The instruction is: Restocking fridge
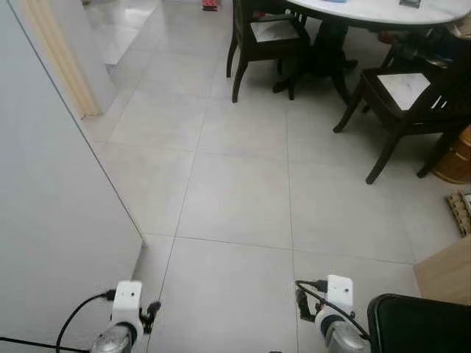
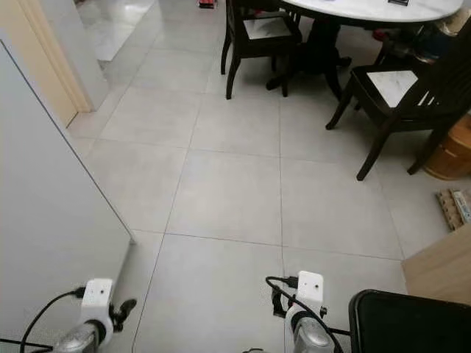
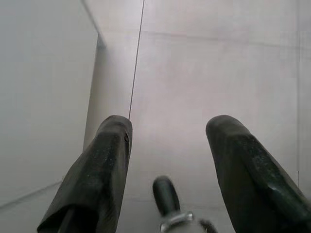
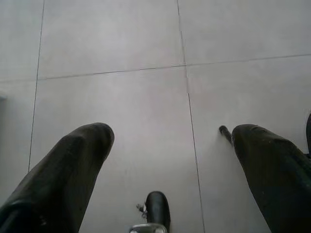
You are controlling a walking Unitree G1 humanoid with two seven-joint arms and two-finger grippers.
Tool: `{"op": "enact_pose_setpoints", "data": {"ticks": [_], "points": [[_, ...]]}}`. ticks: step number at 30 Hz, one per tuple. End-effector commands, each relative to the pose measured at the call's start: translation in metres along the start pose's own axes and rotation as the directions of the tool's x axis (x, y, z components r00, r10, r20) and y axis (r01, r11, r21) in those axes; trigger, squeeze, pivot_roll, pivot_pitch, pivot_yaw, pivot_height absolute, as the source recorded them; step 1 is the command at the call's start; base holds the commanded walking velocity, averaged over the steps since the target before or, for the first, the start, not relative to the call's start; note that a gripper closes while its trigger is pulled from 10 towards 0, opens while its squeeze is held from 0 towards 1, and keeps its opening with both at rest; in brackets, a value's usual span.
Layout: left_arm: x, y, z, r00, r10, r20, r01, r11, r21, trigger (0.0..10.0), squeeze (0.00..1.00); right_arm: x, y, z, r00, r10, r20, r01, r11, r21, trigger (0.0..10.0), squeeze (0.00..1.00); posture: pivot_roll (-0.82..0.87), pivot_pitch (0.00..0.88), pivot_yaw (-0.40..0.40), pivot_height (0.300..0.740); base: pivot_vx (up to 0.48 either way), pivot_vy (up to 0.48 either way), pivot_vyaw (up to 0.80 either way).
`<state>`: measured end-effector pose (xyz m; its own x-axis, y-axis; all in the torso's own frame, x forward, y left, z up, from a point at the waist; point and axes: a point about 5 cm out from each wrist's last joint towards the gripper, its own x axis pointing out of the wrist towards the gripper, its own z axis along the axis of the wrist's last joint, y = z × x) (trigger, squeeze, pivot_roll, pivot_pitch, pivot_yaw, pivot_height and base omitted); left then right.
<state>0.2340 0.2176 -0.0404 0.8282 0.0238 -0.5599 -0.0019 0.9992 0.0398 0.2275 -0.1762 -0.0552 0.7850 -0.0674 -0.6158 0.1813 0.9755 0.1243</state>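
Left claw [image 3: 165, 145] and right claw [image 4: 170, 150], both spread and empty, hang over the tiled floor [image 1: 243, 198]. The fridge's grey panel [image 1: 51, 243] stands just beside the left claw, nearer that arm; no stock visible.

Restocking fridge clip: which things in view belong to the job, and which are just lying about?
Job:
left tool, open, empty, over floor
right tool, open, empty, over floor
large white panel on the robot's left, possibly the fridge; cannot tell

Lying about:
round table
dark chairs
wooden tub
black object near the right arm
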Motion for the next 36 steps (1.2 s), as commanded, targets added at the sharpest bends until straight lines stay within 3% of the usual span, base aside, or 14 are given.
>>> {"op": "enact_pose_setpoints", "data": {"ticks": [1,2,5,13,14,15,16,18,19,20,24,31,33,36], "points": [[0.001,-0.001,0.015,0.994,-0.004,0.109,0.007,1.0,-0.022,10.0,0.0,-0.002,-0.005,0.0,0.998,-0.042,0.045,0.041,0.999,0.026,10.0,0.0,-0.23,0.11,-0.034,0.74,0.0,0.0,0.0],[0.002,-0.002,0.036,0.971,-0.009,0.237,0.016,1.0,-0.026,10.0,0.0,-0.003,-0.007,0.006,0.991,-0.071,0.111,0.066,0.997,0.044,10.0,0.0,-0.24,0.107,-0.03,0.74,0.0,0.0,0.0],[-0.001,-0.005,0.061,0.926,-0.024,0.376,0.034,0.999,-0.02,10.0,0.0,-0.004,-0.008,0.013,0.979,-0.099,0.18,0.085,0.993,0.085,10.0,0.0,-0.24,0.113,-0.026,0.74,0.0,0.0,0.0],[-0.014,-0.009,0.1,0.838,-0.045,0.544,0.043,0.999,0.017,10.0,0.0,-0.004,-0.006,0.024,0.963,-0.076,0.258,0.068,0.997,0.039,10.0,0.0,-0.24,0.095,-0.026,0.74,0.0,0.0,0.0],[-0.018,-0.009,0.105,0.821,-0.036,0.57,0.036,0.999,0.012,10.0,0.0,-0.011,-0.028,0.055,0.897,-0.072,0.436,0.068,0.997,0.024,10.0,0.0,-0.24,0.089,-0.026,0.74,0.0,0.0,0.0],[-0.018,-0.009,0.105,0.821,-0.036,0.57,0.036,0.999,0.012,10.0,0.0,-0.011,-0.028,0.055,0.897,-0.072,0.436,0.068,0.997,0.024,10.0,0.0,-0.24,0.089,-0.026,0.74,0.0,0.0,0.0],[-0.021,-0.008,0.106,0.813,-0.031,0.582,0.033,0.999,0.007,10.0,0.0,-0.022,-0.042,0.077,0.83,-0.059,0.554,0.071,0.998,0.0,10.0,0.0,-0.24,0.089,-0.026,0.74,0.0,0.0,0.0],[-0.032,-0.007,0.109,0.797,-0.016,0.604,0.025,1.0,-0.007,10.0,0.0,-0.044,-0.046,0.118,0.701,0.016,0.713,0.061,0.995,-0.082,10.0,0.0,-0.24,0.081,-0.024,0.74,0.0,0.0,0.0],[-0.032,-0.007,0.109,0.797,-0.016,0.604,0.025,1.0,-0.007,10.0,0.0,-0.044,-0.046,0.118,0.701,0.016,0.713,0.061,0.995,-0.082,10.0,0.0,-0.24,0.081,-0.024,0.74,0.0,0.0,0.0],[-0.041,-0.007,0.107,0.792,-0.013,0.61,0.019,1.0,-0.004,10.0,0.0,-0.05,-0.032,0.139,0.644,0.094,0.759,0.028,0.989,-0.146,10.0,0.0,-0.23,0.073,-0.027,0.74,0.0,0.0,0.0],[-0.052,-0.006,0.105,0.791,0.011,0.612,0.001,1.0,-0.019,10.0,0.0,-0.058,-0.012,0.161,0.565,0.191,0.802,-0.032,0.977,-0.21,10.0,0.0,-0.22,0.065,-0.035,0.74,0.0,0.0,0.0],[-0.062,-0.009,0.11,0.78,0.015,0.625,0.009,0.999,-0.035,10.0,0.0,-0.069,-0.001,0.173,0.532,0.252,0.808,-0.057,0.963,-0.263,10.0,0.0,-0.21,0.077,-0.053,0.74,0.0,0.0,0.0],[-0.074,-0.016,0.114,0.766,0.025,0.642,0.018,0.998,-0.06,10.0,0.0,-0.08,0.019,0.175,0.527,0.366,0.767,-0.143,0.928,-0.345,10.0,0.0,-0.2,0.106,-0.076,0.74,0.0,0.0,0.0],[-0.081,-0.019,0.114,0.767,0.033,0.641,0.018,0.997,-0.072,10.0,0.0,-0.085,0.028,0.17,0.531,0.43,0.73,-0.188,0.9,-0.393,10.0,0.0,-0.21,0.122,-0.085,0.74,0.0,0.0,0.0]]}}
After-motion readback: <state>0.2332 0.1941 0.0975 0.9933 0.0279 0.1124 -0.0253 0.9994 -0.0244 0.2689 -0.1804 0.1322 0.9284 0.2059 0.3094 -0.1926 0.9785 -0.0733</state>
